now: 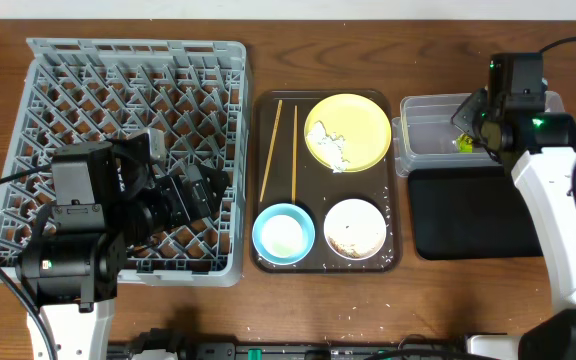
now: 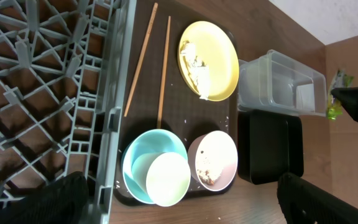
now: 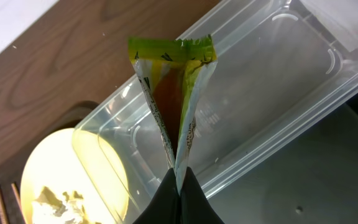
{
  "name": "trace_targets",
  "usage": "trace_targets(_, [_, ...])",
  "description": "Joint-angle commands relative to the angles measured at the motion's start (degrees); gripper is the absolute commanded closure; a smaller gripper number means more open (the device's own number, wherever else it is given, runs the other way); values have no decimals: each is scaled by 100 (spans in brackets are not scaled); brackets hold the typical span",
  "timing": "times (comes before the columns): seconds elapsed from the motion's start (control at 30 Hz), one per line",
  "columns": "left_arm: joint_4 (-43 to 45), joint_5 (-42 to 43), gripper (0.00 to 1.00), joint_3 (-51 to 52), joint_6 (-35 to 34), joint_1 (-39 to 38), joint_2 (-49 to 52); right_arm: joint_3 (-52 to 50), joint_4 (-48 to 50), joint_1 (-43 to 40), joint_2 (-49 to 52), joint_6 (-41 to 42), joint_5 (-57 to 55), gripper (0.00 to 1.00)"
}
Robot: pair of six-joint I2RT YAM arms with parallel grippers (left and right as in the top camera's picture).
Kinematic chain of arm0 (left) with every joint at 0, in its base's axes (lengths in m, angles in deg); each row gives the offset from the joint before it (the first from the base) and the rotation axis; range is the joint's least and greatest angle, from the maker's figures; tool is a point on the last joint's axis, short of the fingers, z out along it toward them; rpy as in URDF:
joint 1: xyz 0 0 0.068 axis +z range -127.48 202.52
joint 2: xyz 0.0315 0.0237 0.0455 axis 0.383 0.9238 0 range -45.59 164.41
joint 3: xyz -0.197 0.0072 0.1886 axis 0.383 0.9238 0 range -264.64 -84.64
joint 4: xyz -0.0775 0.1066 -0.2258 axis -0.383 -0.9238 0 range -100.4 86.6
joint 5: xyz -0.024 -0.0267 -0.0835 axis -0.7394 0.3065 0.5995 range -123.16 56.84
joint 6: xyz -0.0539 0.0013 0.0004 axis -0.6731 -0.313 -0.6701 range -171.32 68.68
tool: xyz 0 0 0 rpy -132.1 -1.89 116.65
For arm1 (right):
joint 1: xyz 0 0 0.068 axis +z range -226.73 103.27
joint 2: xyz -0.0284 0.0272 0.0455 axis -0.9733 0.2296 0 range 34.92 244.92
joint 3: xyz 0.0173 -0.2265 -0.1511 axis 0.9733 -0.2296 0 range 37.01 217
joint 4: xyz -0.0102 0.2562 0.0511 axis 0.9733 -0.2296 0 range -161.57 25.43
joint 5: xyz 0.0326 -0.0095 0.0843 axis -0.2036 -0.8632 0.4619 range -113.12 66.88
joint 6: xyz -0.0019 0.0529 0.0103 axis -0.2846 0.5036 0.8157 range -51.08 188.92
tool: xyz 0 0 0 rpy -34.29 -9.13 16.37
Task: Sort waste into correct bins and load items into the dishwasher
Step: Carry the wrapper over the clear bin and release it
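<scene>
A: Status check. Right gripper [image 3: 179, 186]?

B: Its fingers are pinched on one end of the snack wrapper [image 3: 174, 93]. In the right wrist view the wrapper stands out over the clear tub [image 3: 278, 81]. It is not let go, so I count the wrapper as not yet binned.

A: Left gripper [image 1: 206, 192]?

B: It hangs over the dish rack [image 1: 68, 80] near its right edge. The fingers are spread wide and carry nothing.

A: Rack contents?

B: No dish shows in it. The yellow plate [image 1: 348, 130], light blue bowl [image 1: 284, 233], small white bowl [image 1: 355, 228] and both chopsticks [image 1: 294, 150] all sit on the brown tray [image 1: 268, 262].

A: Other waste?

B: Food scraps [image 1: 333, 148] lie on the plate's lower left. The white bowl holds brownish residue, and rice grains are scattered on the tray. The black tray [image 1: 468, 215], just below the tub, looks bare.

A: Progress estimate?

B: Early, in my judgement. Another waste item is about to be dropped. Left to do are the scraps and loading all the dishes and chopsticks.
</scene>
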Motion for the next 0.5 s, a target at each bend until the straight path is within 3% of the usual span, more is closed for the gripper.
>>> trace_targets(0.0, [-11, 55, 2, -109, 13, 13, -7, -55, 0, -50, 201, 105, 68, 99])
trace_targets(0.47, [-11, 55, 2, -109, 11, 13, -7, -57, 278, -44, 570, 649, 232, 99])
